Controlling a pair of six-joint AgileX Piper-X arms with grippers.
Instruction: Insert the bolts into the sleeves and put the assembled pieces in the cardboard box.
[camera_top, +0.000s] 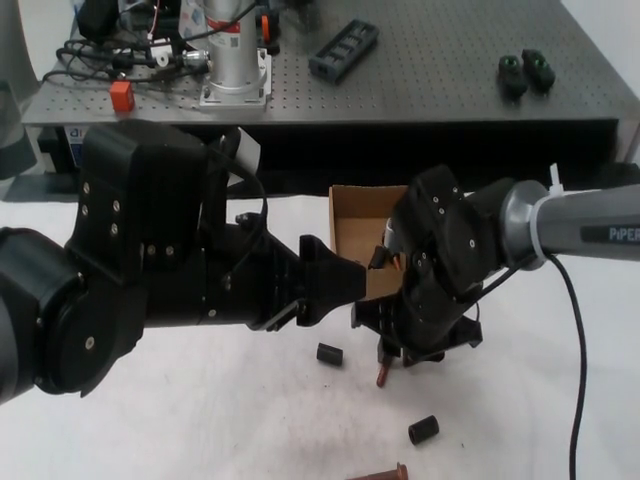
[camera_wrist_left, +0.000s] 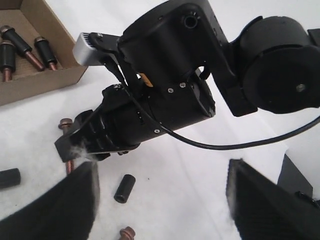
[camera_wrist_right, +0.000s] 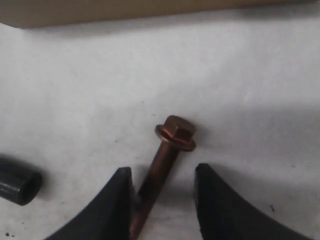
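A loose bolt (camera_top: 380, 473) and a black sleeve (camera_top: 423, 430) lie nearest on the white cloth (camera_top: 200, 425). Beyond them, the right gripper (camera_wrist_right: 162, 171) points down. Its fingers are slightly apart around a copper bolt (camera_wrist_right: 159, 167) that lies flat, the shaft against one finger. Beside it, the left gripper (camera_wrist_left: 164, 165) hovers, spread wide and holding nothing. Farthest, the cardboard box (camera_top: 355, 215) holds assembled pieces (camera_wrist_left: 40, 50).

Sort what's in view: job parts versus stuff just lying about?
Job: bolts, sleeves, cardboard box, assembled pieces in it.
Lying about: red block, black tray, metal post, cables on the back bench.
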